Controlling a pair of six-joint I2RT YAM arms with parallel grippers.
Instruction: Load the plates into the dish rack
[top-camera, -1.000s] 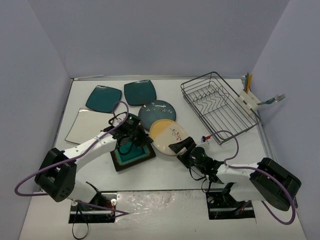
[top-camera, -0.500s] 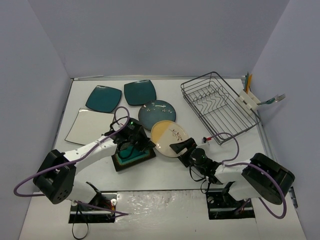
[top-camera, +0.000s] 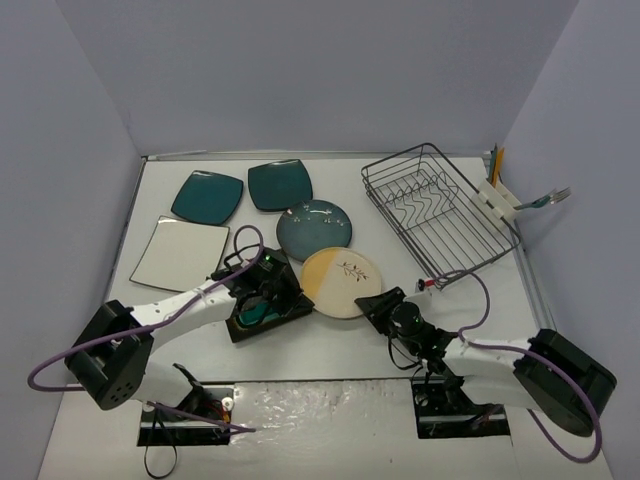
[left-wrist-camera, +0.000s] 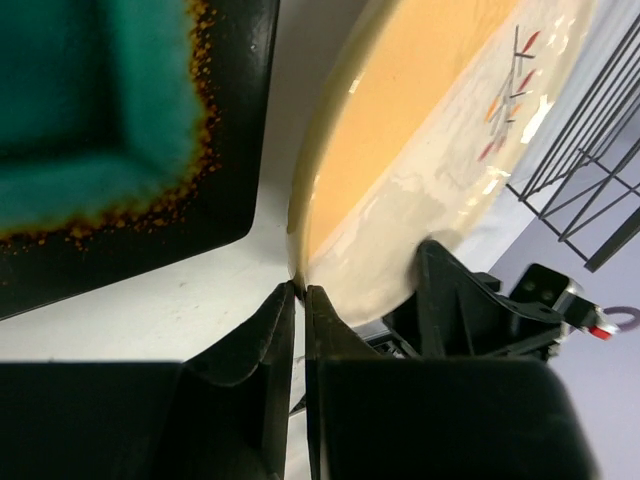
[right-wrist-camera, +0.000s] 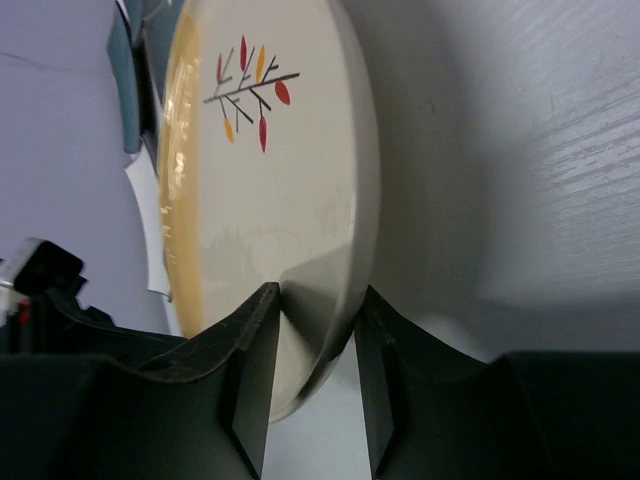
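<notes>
The cream-and-yellow round plate (top-camera: 338, 282) is held up over mid-table. My right gripper (top-camera: 377, 303) is closing on its near right rim, one finger on the top face and one under it (right-wrist-camera: 312, 300). My left gripper (top-camera: 291, 297) is shut on the plate's (left-wrist-camera: 430, 130) left edge, holding it. Under the left arm lies the brown-rimmed teal square plate (top-camera: 258, 314). The blue-grey round plate (top-camera: 314, 227), two dark teal squares (top-camera: 207, 197) (top-camera: 279, 184) and the white square (top-camera: 181, 253) lie flat behind. The dish rack (top-camera: 435, 210) stands at the right.
The rack's white utensil holder (top-camera: 497, 203) holds cutlery against the right wall. A cable with a red-tipped plug (top-camera: 430, 284) is attached to my right arm. Grey walls close in the table on three sides.
My right gripper is closing onto the cream-and-yellow plate's rim. My left gripper has slid right and nearer, staying at the plate's left edge; the plate has shifted slightly toward me.
</notes>
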